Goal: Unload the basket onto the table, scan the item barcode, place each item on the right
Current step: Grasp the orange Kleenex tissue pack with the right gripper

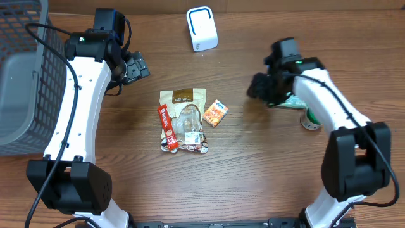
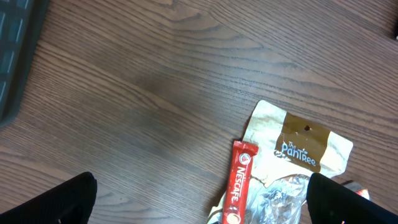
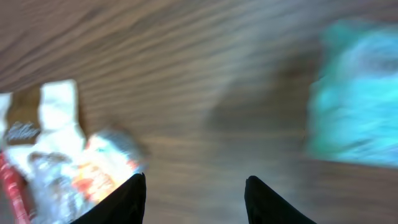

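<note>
The right gripper [image 1: 258, 87] hangs part-spread and empty; the left gripper [image 1: 137, 68] gapes wide, empty too. The next pick likely wants a clean pinch on one item's edge, then its code turned toward the white scanner [image 1: 202, 29] at the table's far side. Candidates lie together mid-table, between the arms: a beige windowed pouch [image 1: 183, 98], a red coffee stick [image 1: 166, 126] overlapping its left side, and a small orange packet [image 1: 215, 113] by its right.
</note>
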